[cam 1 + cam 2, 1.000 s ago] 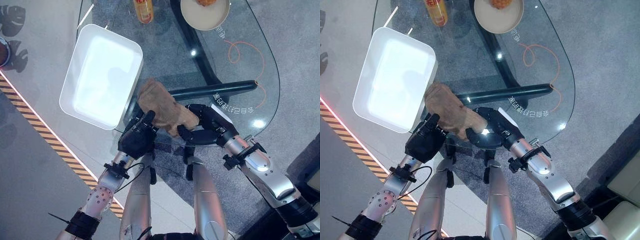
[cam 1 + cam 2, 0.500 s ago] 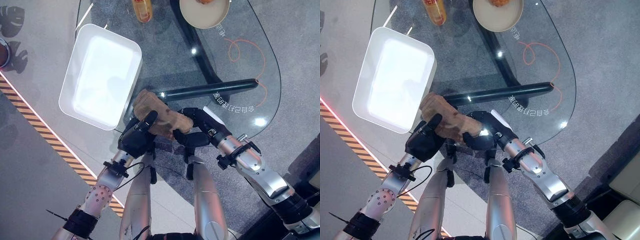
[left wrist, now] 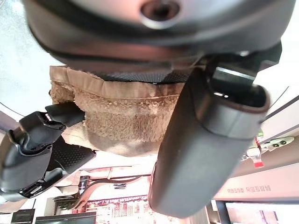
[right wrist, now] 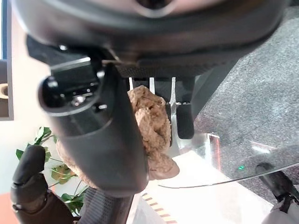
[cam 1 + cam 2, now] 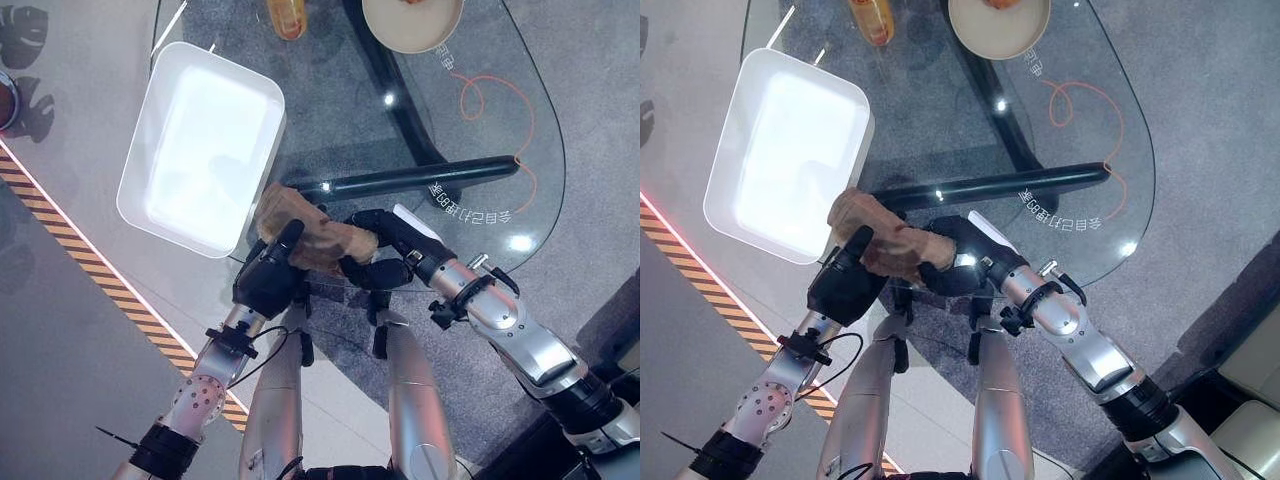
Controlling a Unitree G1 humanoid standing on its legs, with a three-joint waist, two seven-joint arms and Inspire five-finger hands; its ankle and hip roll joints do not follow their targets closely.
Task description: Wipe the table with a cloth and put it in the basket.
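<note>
You see the fuzzy tan cloth point(image 5: 310, 232) bunched at the glass table point(image 5: 470, 60) edge, beside the white rectangular basket point(image 5: 200, 145). Left hand point(image 5: 266, 280) is open around it and right hand point(image 5: 385, 255) clasps it.

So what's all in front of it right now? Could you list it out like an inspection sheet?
Surface: glass table, rounded, on a dark frame.
Job's things: brown cloth, bunched at the table's near edge; white basket, left of the cloth.
Clutter: orange bottle and tan plate with food at the far side.
Hands: right hand grips an end of the cloth, left hand is open at the other.
Print: thin orange line looped by the table's right edge.
Surroundings: grey carpet, striped floor tape at left.
</note>
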